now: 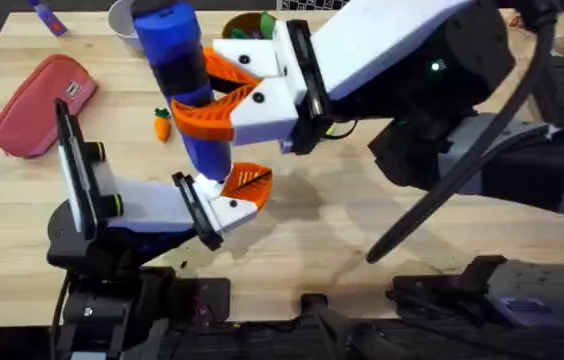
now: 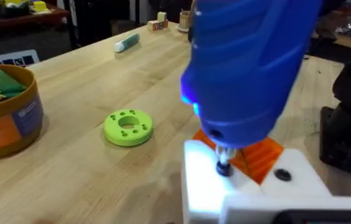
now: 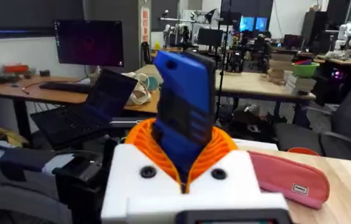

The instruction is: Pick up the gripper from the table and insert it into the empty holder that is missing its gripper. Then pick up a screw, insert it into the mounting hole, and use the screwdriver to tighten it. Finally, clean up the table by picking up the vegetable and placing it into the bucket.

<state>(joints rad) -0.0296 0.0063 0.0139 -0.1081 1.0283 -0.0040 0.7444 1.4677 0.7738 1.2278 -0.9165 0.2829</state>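
The left gripper [image 1: 237, 195] lies low over the table [image 1: 362, 290] near the front edge, pointing toward the middle. Its white holder [image 2: 225, 186] carries an orange fingertip [image 1: 249, 180]; how wide its fingers stand cannot be told. In the left wrist view the thin metal bit [image 2: 223, 165] of the screwdriver [image 2: 250, 62] stands on the top of that white holder, with a blue light glowing on the tool's body and a black screw under the bit and another beside it.

Just beyond, the right gripper [image 1: 227, 90] reaches across from the right side and is clamped on the blue screwdriver, holding it upright with the bit pointing down. Its orange pads [image 1: 224, 65] press against the tool's body on both sides, which also shows in the right wrist view, where the screwdriver rises between the ribbed pads.

The toy carrot [image 1: 162, 124] lies on the table just beside the screwdriver, on its left. A pink pouch [image 1: 37, 100] lies farther left. In the left wrist view a green ring [image 2: 128, 126] sits on the wood, and near it stands the orange-brown bucket [image 2: 4, 115] with something green inside. A white bowl [image 1: 122, 20] stands at the far edge.
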